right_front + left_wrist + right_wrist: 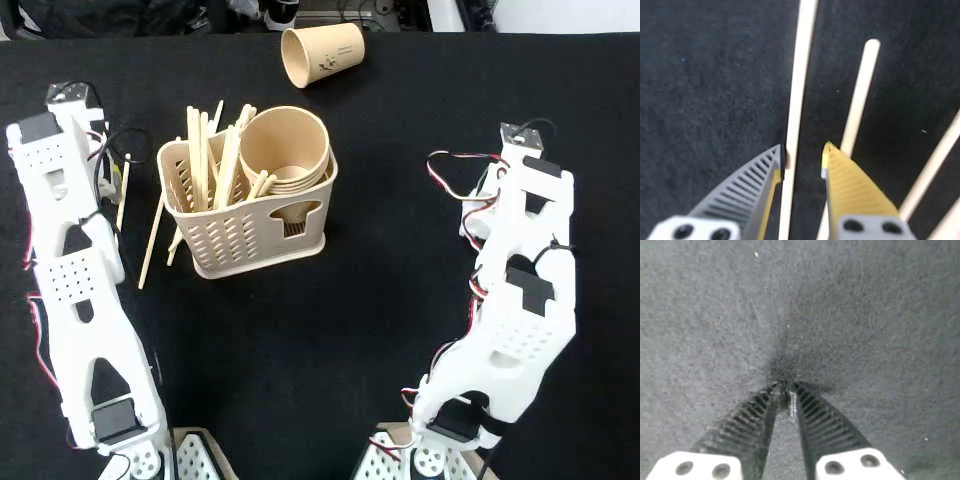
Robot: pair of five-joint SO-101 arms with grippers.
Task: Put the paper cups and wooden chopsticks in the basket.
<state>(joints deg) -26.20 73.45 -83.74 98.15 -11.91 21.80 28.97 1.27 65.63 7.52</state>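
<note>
On my overhead feed the basket [250,235] sits left of centre on the black cloth [350,330]. A stack of paper cups [285,150] stands in its right half and a bundle of chopsticks [205,160] stands upright in its left half. A lone cup [322,55] lies on its side at top centre, well apart from the basket. Loose chopsticks [151,245] lie just left of the basket, beside the left arm [75,280]. The right arm [525,300] is folded at frame right.
</note>
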